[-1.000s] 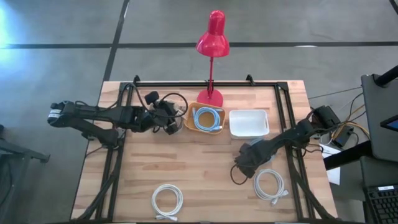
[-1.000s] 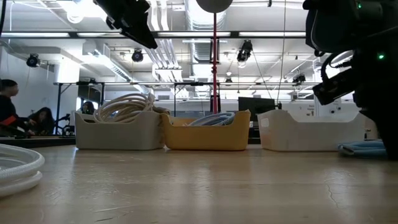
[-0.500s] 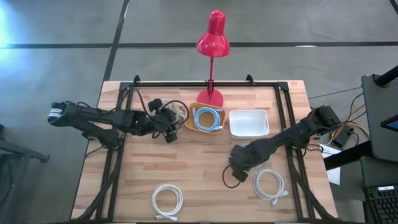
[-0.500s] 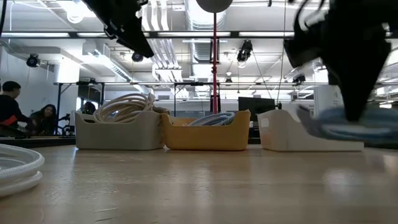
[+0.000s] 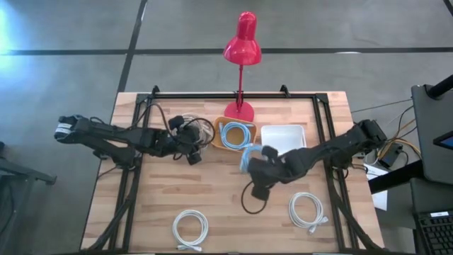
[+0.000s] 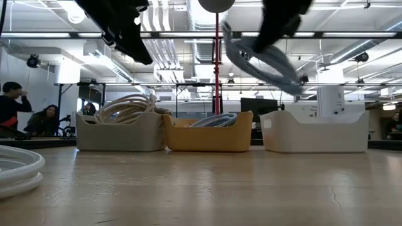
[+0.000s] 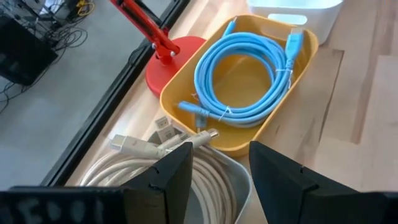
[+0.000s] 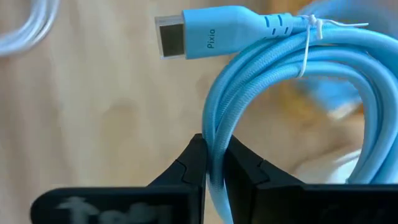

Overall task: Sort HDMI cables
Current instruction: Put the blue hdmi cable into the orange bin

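Right gripper now lifted near yellow bin, pinching light blue coil edge-on, left gripper parted

Light blue coil aloft; others flat

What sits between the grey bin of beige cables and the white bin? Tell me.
The yellow bin with a blue cable coiled inside sits between the grey bin and the white bin, shown in high and low views.
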Robot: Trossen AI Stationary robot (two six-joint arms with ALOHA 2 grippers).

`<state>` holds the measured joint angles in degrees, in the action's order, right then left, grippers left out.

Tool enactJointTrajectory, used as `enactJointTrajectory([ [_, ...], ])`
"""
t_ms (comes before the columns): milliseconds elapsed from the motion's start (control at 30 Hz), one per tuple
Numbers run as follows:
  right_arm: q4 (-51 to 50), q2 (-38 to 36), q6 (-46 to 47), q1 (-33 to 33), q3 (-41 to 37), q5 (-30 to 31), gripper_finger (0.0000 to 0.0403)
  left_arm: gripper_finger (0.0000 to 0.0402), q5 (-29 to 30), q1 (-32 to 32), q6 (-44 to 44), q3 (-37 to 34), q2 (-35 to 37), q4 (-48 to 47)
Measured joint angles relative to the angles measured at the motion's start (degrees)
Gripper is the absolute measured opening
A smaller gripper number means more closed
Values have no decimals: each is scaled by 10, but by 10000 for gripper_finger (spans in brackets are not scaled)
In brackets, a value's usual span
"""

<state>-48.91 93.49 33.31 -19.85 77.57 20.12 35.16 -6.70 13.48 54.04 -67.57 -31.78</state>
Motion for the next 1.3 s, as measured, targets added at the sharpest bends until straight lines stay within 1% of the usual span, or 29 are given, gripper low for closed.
enactJointTrajectory([
  [133, 24, 0, -62, 31, 24, 90, 32, 172, 0, -9, 4, 0, 0, 3],
  [233, 72, 0, -103, 63, 26, 114, 32, 172, 0, -16, 4, 0, 0, 4],
  [333, 150, 3, -138, 96, 14, 116, 33, 172, 0, -19, 5, 0, 0, 4],
  [500, 230, 12, -168, 142, -15, 115, 33, 172, 3, -20, 3, 0, 0, 5],
  [667, 245, 25, -144, 172, -34, 114, 34, 172, 5, -20, 3, 0, 0, 5],
  [900, 277, 87, -103, 186, -30, 112, 34, 172, 7, -20, 2, 0, 0, 5],
  [1000, 272, 112, -84, 189, -29, 109, 34, 172, 7, -20, 2, 0, 0, 4],
  [1200, 275, 141, -69, 194, -28, 68, 34, 172, 7, -20, 2, 0, 0, 4],
  [1300, 280, 156, -70, 196, -27, 68, 34, 172, 7, -20, 2, 0, 0, 4],
])
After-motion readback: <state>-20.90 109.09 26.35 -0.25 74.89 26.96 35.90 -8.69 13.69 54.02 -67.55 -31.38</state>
